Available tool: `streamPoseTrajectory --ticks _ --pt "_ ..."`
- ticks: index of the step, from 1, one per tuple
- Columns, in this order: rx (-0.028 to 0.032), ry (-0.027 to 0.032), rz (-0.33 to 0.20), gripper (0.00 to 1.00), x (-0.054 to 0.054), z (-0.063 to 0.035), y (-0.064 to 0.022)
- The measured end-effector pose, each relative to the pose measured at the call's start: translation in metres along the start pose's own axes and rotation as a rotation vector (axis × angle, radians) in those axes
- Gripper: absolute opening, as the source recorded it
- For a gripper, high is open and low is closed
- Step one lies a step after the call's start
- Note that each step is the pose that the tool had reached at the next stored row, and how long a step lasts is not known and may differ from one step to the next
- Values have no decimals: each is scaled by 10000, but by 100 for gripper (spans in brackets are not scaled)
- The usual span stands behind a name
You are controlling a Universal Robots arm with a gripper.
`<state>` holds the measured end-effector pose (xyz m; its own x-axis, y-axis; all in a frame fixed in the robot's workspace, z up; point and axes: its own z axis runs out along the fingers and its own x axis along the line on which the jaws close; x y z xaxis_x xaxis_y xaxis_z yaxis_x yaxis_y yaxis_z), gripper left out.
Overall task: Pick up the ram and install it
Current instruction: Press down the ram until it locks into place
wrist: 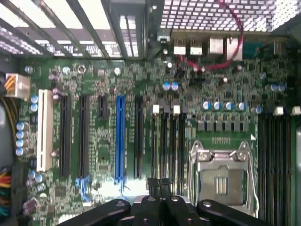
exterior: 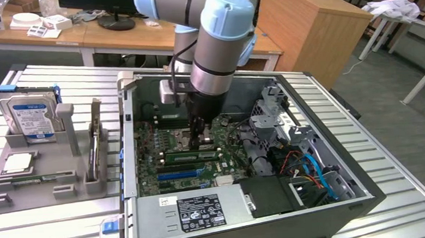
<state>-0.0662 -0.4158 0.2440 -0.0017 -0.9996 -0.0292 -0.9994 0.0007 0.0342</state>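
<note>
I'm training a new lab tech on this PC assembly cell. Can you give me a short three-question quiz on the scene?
1. True or false: the end effector is inside the case.
2. What stands upright in the grey holder at the exterior view's left? A) hard drive B) fan C) keyboard
3. Fill in: in the wrist view, one long slot is white, several are black, and one is ____.

Key: 1 true; 2 A; 3 blue.
</note>
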Motion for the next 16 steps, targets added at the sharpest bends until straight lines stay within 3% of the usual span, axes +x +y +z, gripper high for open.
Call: streamPoseTrajectory --ticks 9,16 --pt "0 -1 2 11 0 9 201" --pt "0 0 0 11 1 13 206"
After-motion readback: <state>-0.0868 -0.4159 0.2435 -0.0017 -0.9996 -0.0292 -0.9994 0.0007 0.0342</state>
